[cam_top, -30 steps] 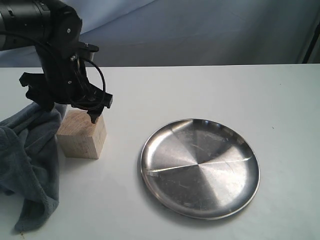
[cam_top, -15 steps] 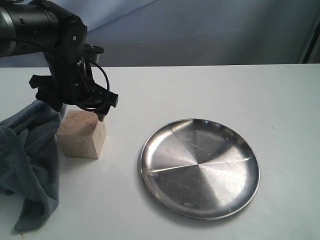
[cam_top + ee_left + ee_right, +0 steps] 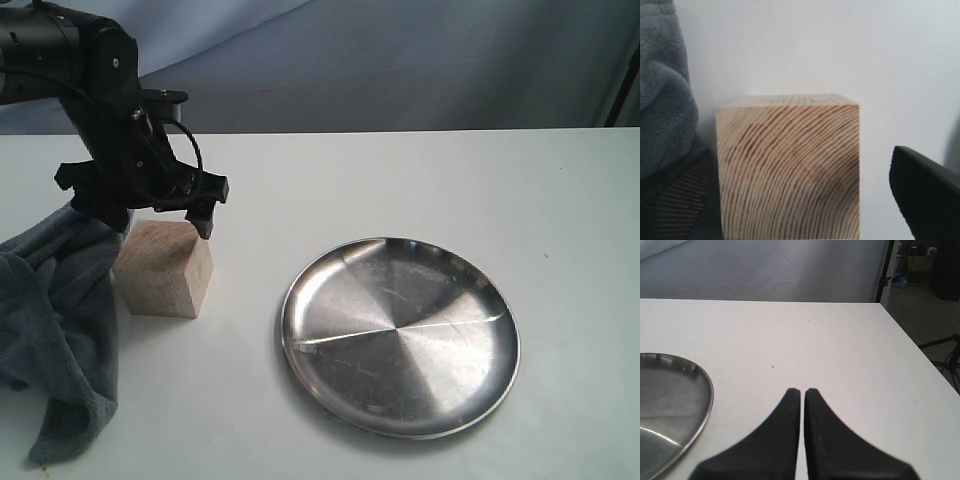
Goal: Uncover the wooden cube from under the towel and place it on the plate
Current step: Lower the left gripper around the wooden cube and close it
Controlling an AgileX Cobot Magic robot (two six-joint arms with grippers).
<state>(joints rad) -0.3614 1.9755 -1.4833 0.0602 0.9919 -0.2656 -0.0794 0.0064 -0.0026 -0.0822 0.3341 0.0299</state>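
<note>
Wooden cube (image 3: 165, 270), below wide-spread left pincer (image 3: 155, 216)

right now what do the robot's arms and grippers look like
The left arm is glossy black with rounded housings and a thin black cable looping by the left gripper. The right gripper is matte black, tapering to narrow tips.

towel (image 3: 55, 330): left side of the table (image 3: 420, 175)
wooden cube (image 3: 165, 270): just right of the towel
plate (image 3: 400, 335): right of the wooden cube, apart

Uncovered wooden cube (image 3: 165, 275) under left gripper (image 3: 153, 211)
</note>
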